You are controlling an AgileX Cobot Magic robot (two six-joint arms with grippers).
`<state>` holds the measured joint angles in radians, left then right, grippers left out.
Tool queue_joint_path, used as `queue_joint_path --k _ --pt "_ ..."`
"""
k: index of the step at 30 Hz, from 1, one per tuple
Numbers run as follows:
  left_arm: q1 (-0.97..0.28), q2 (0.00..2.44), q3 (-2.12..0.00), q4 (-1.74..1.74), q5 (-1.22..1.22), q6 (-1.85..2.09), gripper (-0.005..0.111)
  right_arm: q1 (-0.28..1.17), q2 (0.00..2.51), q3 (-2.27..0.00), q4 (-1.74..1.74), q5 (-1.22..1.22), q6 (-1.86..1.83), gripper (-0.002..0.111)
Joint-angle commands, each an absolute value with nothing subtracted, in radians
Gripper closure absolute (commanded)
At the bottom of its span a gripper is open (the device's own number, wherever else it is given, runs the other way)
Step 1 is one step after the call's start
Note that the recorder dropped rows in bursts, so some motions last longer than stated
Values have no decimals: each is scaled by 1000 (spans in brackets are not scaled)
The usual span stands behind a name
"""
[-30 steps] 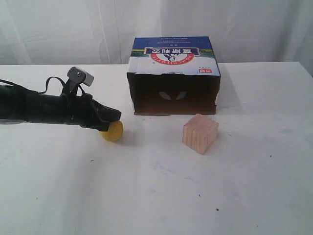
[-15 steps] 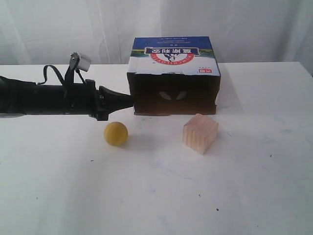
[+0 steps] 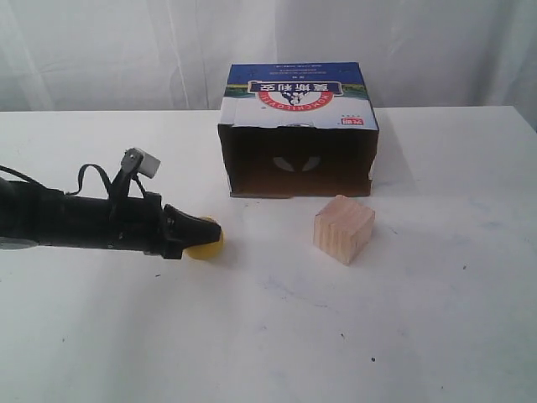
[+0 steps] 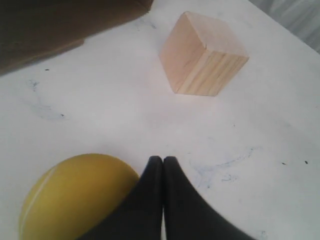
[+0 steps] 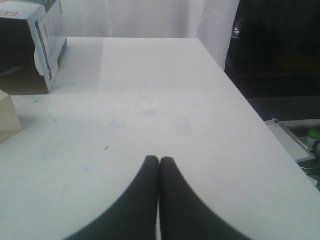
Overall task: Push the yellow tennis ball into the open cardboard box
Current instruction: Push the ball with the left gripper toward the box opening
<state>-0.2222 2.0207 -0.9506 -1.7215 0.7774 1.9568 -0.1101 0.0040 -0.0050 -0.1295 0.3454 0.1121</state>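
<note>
The yellow tennis ball [image 3: 206, 243] lies on the white table, left of centre, and fills a corner of the left wrist view [image 4: 75, 197]. My left gripper [image 3: 204, 229] is shut, its black tips [image 4: 163, 161] lying against the ball's near side and partly covering it. The open cardboard box [image 3: 298, 126] stands at the back centre, its dark opening with two oval holes facing forward; a brown edge of it [image 4: 60, 25] shows in the left wrist view and a corner [image 5: 30, 45] in the right wrist view. My right gripper [image 5: 159, 160] is shut over bare table, out of the exterior view.
A pale wooden cube [image 3: 343, 228] sits in front of the box's right half, also seen as a cube [image 4: 202, 55] ahead of the left gripper. The table's right edge [image 5: 240, 95] drops off to a dark floor. White curtains hang behind.
The left arm swung up and toward the box, uncovering the ball, then dropped back down and forward; its tips now lie against the ball, which sits slightly lower in view.
</note>
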Motion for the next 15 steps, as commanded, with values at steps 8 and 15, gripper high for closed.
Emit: queue_joint_path --k 8,15 --pt "-222 2086 -1045 -1744 860 2057 107 -109 0 0 -128 343 110 108" --pt "-222 2079 -1136 -1744 979 2024 107 -109 0 0 -128 343 110 108"
